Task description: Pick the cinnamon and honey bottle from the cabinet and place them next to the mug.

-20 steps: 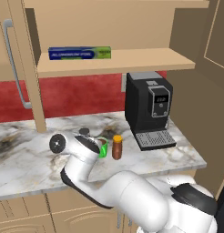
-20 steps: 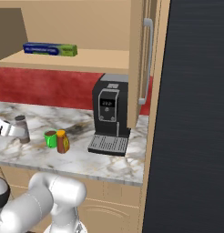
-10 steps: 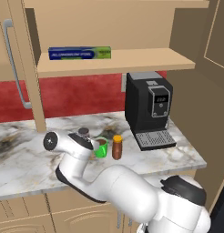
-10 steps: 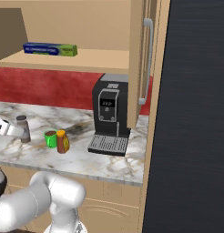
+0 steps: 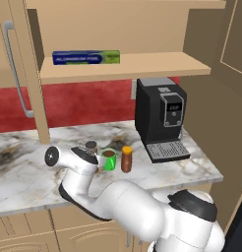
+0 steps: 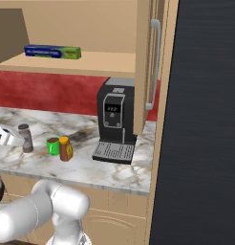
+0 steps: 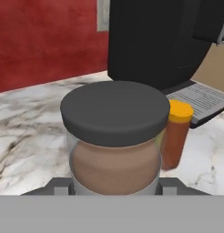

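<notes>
Since the earlier pictures, the arm has been drawn back toward the left along the table [image 5: 24, 172], while the cinnamon [image 6: 26, 138] has shifted a little, and the mug [image 6: 53, 146] and the honey bottle [image 6: 65, 149] are seen at the same places. The cinnamon is standing upright on the marble table, just beside the mug on its left; in the left base view only its dark lid is seen above the hand. The honey bottle is standing just beside the mug on the other side, before the black coffee machine [image 5: 160, 123].

In the hand view the cinnamon [image 7: 114, 141] is seen very near, between the two tips of the pincer [image 7: 114, 185]. Whether the pincer is clamped on the jar or only around it cannot be told.

On the shelf of the cabinet [image 5: 128, 66] a blue and green box [image 5: 86, 57] is lying.
</notes>
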